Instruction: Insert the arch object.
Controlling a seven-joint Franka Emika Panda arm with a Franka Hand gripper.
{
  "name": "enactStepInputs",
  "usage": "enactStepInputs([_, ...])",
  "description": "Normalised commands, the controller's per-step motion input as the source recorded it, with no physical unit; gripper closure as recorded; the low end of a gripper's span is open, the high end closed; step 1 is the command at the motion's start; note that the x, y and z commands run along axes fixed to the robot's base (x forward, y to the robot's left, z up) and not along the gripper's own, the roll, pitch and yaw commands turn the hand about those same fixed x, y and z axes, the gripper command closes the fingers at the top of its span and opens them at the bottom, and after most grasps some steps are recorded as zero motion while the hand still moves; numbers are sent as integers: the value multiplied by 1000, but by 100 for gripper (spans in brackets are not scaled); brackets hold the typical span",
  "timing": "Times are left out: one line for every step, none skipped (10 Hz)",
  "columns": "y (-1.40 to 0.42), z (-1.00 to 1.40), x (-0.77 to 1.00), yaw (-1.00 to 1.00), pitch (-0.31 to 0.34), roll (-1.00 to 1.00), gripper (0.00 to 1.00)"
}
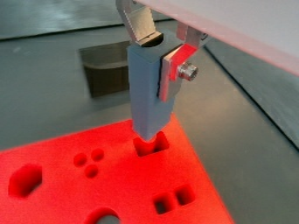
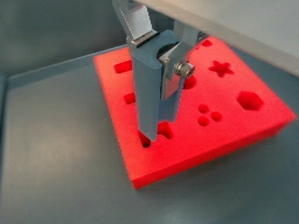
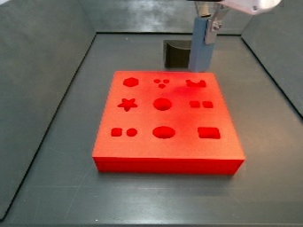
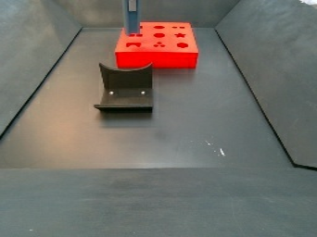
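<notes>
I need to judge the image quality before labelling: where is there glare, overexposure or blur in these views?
In a wrist view the red board glows overexposed beneath the claw, its recess edges soft. In a side view the board is evenly lit, its recesses sharp; a bright blown-out patch sits at the arm above. In a side view the grey floor is dim, and the fixture looks dark.

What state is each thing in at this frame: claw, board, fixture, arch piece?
red board: lying flat on the floor.
claw: upright, tip down at a recess near the red board's edge; open or shut unclear.
fixture: standing on the floor, holding nothing.
arch object: not made out; perhaps hidden at the claw's tip.
</notes>
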Motion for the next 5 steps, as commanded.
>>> enactStepInputs([0, 0, 0, -1000, 0, -1, 100])
enactStepInputs([0, 0, 0, -1000, 0, 0, 100])
enactStepInputs([0, -3, 0, -1000, 0, 0, 100])
enactStepInputs([0, -31, 0, -1000, 0, 0, 100])
enactStepInputs([0, 0, 31, -963, 9, 0, 100])
